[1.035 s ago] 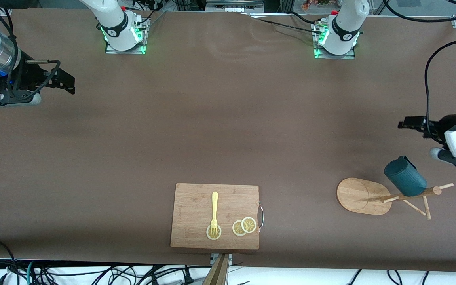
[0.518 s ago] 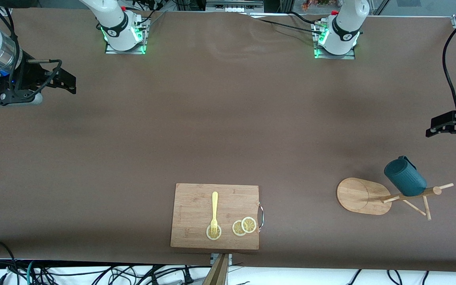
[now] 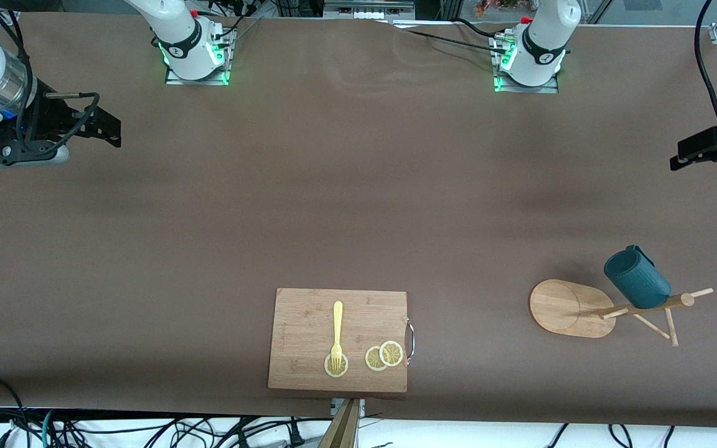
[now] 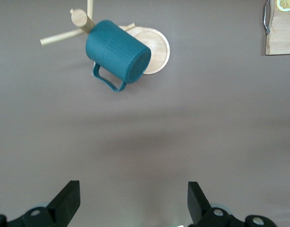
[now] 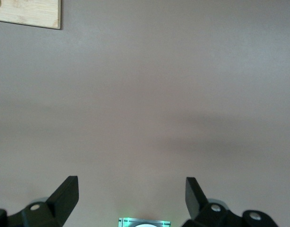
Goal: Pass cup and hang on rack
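The dark teal ribbed cup (image 3: pixel 637 277) hangs on a peg of the light wooden rack (image 3: pixel 561 308), at the left arm's end of the table. In the left wrist view the cup (image 4: pixel 117 56) hangs bottom outward with its handle to the side, next to the rack's oval base (image 4: pixel 157 47). My left gripper (image 3: pixel 677 155) is open and empty over bare table, well clear of the cup and toward the bases' side; its jaws stand wide apart (image 4: pixel 134 198). My right gripper (image 3: pixel 116 134) is open and empty at the right arm's end of the table (image 5: pixel 131 196).
A rectangular wooden cutting board (image 3: pixel 338 339) lies near the front edge at mid-table, with a yellow fork (image 3: pixel 337 333) and lemon slices (image 3: pixel 384 356) on it. Its corner shows in the right wrist view (image 5: pixel 31 12) and the left wrist view (image 4: pixel 282 28).
My left gripper has drawn away from the cup and rack toward the bases' side of the table, open and empty. The cup stays on the peg. The right arm has barely moved.
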`<action>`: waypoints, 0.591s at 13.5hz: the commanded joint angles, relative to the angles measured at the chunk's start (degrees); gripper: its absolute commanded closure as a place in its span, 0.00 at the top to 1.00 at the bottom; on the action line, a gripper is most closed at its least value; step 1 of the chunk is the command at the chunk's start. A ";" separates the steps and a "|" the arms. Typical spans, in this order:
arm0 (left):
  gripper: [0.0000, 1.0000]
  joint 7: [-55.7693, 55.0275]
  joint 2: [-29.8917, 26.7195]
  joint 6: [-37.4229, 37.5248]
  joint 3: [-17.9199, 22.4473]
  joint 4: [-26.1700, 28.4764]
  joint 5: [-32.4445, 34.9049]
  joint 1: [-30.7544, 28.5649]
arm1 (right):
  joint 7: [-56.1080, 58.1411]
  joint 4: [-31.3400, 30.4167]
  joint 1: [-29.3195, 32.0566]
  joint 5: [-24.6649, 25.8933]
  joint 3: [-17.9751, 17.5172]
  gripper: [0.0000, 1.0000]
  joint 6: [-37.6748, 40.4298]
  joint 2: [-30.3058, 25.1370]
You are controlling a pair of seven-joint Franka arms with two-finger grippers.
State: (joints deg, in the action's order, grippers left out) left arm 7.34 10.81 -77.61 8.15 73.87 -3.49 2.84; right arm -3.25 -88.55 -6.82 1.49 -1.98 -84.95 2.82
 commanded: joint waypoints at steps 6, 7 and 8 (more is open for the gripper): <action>1.00 -0.57 0.00 -0.09 -1.39 2.24 2.00 -0.56 | 0.26 1.10 0.14 0.35 -0.48 1.00 0.75 0.17; 1.00 -0.57 0.09 -0.09 -1.39 2.24 2.00 -0.47 | 0.26 1.10 0.14 0.35 -0.48 1.00 0.75 0.17; 1.00 -0.57 0.09 -0.17 -1.39 2.24 2.00 -0.21 | 0.26 1.10 0.14 0.35 -0.39 1.00 0.75 0.17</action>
